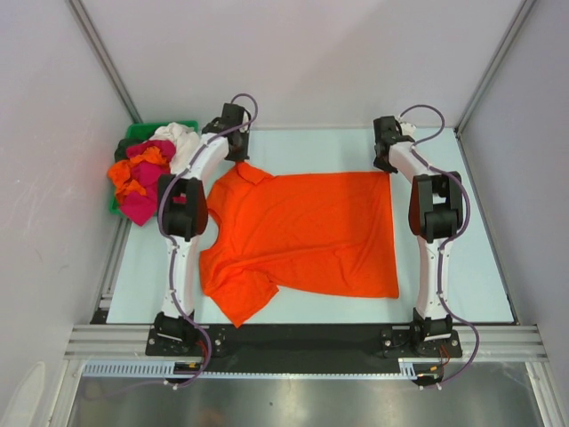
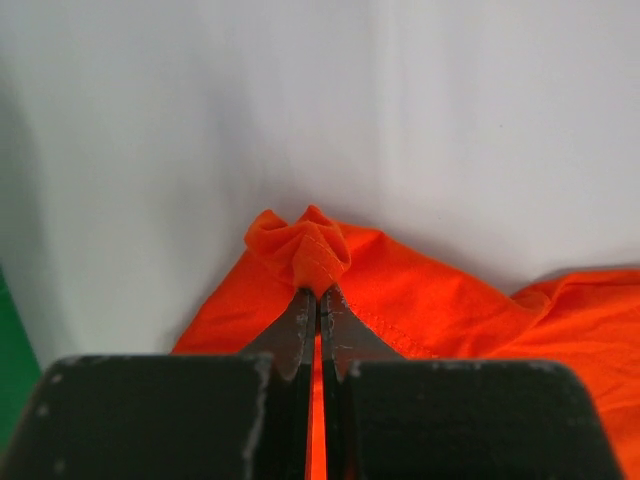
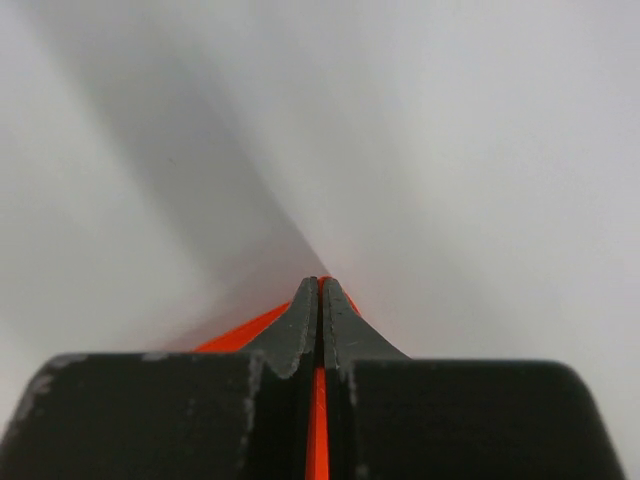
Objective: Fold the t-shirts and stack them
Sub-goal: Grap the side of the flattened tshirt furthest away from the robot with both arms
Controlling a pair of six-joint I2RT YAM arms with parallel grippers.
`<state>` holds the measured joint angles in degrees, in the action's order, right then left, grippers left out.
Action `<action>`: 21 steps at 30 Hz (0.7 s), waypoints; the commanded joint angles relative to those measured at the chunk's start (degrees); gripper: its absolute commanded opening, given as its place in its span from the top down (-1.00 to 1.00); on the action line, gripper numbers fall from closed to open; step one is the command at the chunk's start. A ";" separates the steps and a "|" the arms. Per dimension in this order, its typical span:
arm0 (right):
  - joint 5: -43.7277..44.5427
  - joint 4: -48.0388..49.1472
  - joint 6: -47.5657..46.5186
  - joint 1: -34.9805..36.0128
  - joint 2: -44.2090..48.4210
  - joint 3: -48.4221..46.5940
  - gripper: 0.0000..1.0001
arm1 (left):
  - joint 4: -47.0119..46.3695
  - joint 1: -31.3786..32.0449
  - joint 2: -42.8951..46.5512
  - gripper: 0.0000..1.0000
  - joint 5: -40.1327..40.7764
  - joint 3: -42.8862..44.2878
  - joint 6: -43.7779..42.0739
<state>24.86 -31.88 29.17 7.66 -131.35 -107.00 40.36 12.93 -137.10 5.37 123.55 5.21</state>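
A bright orange t-shirt (image 1: 302,233) lies spread flat on the pale table, collar to the left, hem to the right. My left gripper (image 1: 238,157) is shut on a bunched bit of its far sleeve (image 2: 310,245) at the shirt's far left corner. At the far right corner my right gripper (image 1: 388,165) is shut on the hem corner; orange cloth (image 3: 245,330) shows between and beside the closed fingers. More t-shirts, orange, magenta and white, are heaped in a pile (image 1: 147,173) at the far left.
A green plastic bin (image 1: 151,132) holds the heap at the table's far left corner. White walls stand close behind and on both sides. The near sleeve (image 1: 240,298) hangs toward the black front rail (image 1: 302,336).
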 commanded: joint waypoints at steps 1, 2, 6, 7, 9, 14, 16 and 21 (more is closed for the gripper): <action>2.47 1.38 -1.92 0.25 5.66 -5.14 1.00 | -1.69 0.43 7.64 1.00 0.61 5.12 -2.66; 2.47 1.21 -1.92 0.34 5.84 -5.67 1.00 | -1.34 0.43 7.37 1.00 0.78 7.13 -2.93; 2.74 1.03 -2.36 0.25 7.07 -6.20 1.00 | -0.63 0.34 6.76 1.00 1.23 9.17 -3.02; 3.00 1.20 -2.54 0.16 7.25 -6.29 1.00 | -0.98 0.34 6.76 1.00 1.49 9.34 -3.02; 2.91 1.21 -2.89 -0.28 7.34 -7.07 1.00 | -1.25 0.34 6.32 1.00 1.67 10.39 -3.54; 2.21 0.41 -3.24 -0.89 6.46 -9.81 1.00 | -1.69 0.34 3.60 1.00 2.63 13.82 -4.42; 2.03 0.50 -3.24 -1.16 6.28 -9.63 1.00 | -2.04 0.34 2.98 0.99 2.89 14.18 -4.86; 1.33 1.03 -2.98 -2.30 5.32 -8.49 1.00 | -3.00 0.34 1.05 1.00 3.86 15.32 -6.34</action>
<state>25.69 -31.97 26.85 6.66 -127.22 -114.19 39.51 12.99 -134.13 7.53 135.44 1.43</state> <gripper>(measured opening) 0.011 0.011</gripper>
